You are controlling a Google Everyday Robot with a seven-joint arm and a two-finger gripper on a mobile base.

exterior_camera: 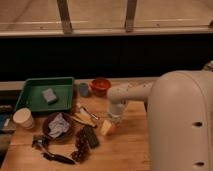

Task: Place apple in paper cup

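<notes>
Wooden table (125, 152) is seen carrying everything, with a dark wall behind it. The white arm is reached in from the right, and its gripper (112, 120) is pointed straight down at the middle of the table, right on top of the apple (106, 130). The apple, yellow-orange, is found just below the gripper and appears to be touched by it. Whether the apple is gripped or the gripper is merely lowered over it cannot be told.

The paper cup (23, 118) is stood upright near the left edge of the table, well apart from the apple. Between them a dark bowl (50, 134) is placed, with a crumpled pale cloth (59, 124) laid in it. A green tray (35, 102) is set at the far left, just beyond the paper cup, and a grey-blue sponge (49, 95) is held in it. To the right of the tray a small grey-blue cup (84, 90) and a red-orange bowl (101, 85) are stood side by side. Some metal cutlery (86, 117) is laid just left of the apple. Nearer the front edge, a dark flat block (91, 136) and a black-handled tool (55, 157) are seen.
</notes>
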